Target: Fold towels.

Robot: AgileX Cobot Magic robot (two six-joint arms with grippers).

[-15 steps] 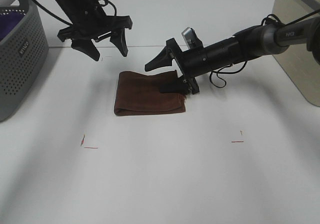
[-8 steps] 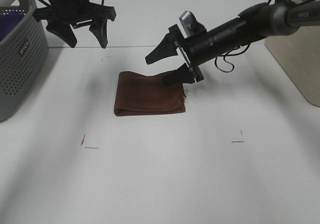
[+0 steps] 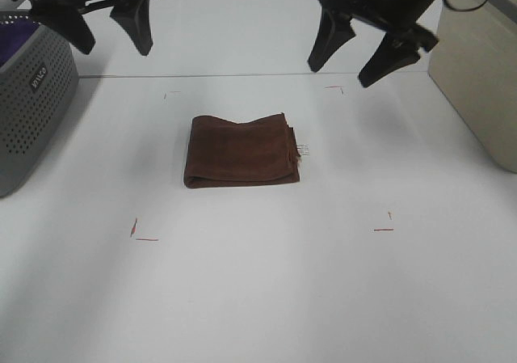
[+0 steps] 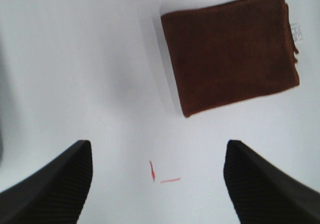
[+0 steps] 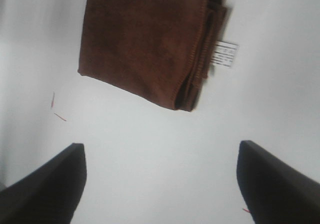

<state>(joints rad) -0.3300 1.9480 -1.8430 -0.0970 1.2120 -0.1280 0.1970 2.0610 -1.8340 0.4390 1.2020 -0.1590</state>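
The dark reddish-brown towel lies folded into a small rectangle on the white table, its white tag sticking out at the right edge. It shows in the left wrist view and in the right wrist view with the tag. My left gripper is open and empty, raised high at the back left. My right gripper is open and empty, raised high at the back right. Neither touches the towel.
A grey perforated basket with a purple cloth in it stands at the left edge. A beige box stands at the right edge. Small red marks are on the table in front of the towel.
My right gripper has let go of the towel's right edge and lifted up and back to the right. My left gripper has risen and moved left. The towel lies still.
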